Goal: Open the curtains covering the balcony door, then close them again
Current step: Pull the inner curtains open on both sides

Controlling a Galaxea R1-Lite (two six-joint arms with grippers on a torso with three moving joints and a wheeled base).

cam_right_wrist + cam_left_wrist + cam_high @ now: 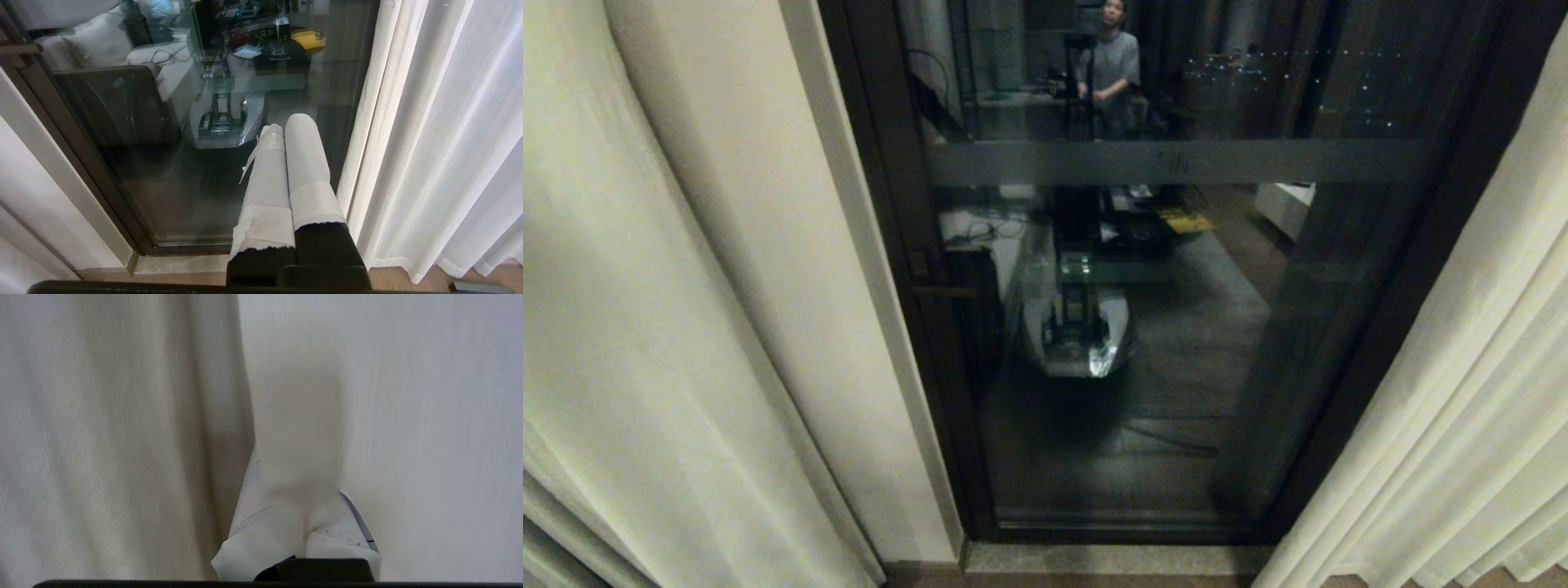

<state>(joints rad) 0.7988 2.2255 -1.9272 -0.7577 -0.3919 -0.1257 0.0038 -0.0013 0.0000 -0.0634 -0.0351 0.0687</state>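
The curtains hang apart in the head view, the left panel (645,327) and the right panel (1462,408) on either side of the uncovered balcony door (1135,367). The door has a dark frame, a frosted band (1176,162) and a dark handle (943,290). My left gripper (300,486) is outside the head view. In its wrist view cream curtain fabric (122,437) fills the frame, and the white-taped fingers (253,539) are shut on a fold of it. My right gripper (286,126) hangs low before the glass (163,143), shut and holding nothing, just beside the right curtain (449,143).
A white wall strip (866,327) stands between the left curtain and the door frame. A pale stone sill (184,265) runs along the door's foot, with wood floor (408,279) under the right curtain's hem. The glass reflects the robot and a standing person (1115,65).
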